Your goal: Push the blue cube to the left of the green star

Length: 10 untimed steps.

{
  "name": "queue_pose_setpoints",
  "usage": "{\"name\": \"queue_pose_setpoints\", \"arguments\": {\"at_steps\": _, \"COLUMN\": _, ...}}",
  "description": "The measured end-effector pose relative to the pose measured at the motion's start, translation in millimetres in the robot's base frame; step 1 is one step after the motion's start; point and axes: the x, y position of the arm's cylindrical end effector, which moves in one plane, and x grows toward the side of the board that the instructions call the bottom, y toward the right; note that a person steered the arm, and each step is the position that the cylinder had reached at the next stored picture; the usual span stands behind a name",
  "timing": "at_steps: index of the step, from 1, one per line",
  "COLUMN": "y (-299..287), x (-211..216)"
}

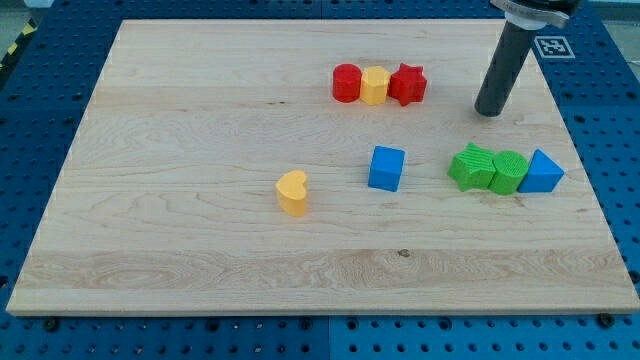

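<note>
while my tip (a bare rod, no jaws to report) stands above the green star toward the view's top, the blue cube lies apart on the star's left, needing a rightward push.

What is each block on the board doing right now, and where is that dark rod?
Blue cube: alone, left of green star, a gap between.
Green star: touching another green block.
Blue triangle: touching that green block.
My tip: above the green star, touching nothing.

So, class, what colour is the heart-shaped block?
Yellow: the yellow heart-shaped block, clearest in the camera view.
</note>
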Motion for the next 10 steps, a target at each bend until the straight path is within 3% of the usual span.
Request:
{"name": "queue_pose_setpoints", "arguments": {"at_steps": 3, "y": -146.9, "x": 8.3}}
{"name": "queue_pose_setpoints", "arguments": {"at_steps": 10, "y": -183.3, "x": 27.5}}
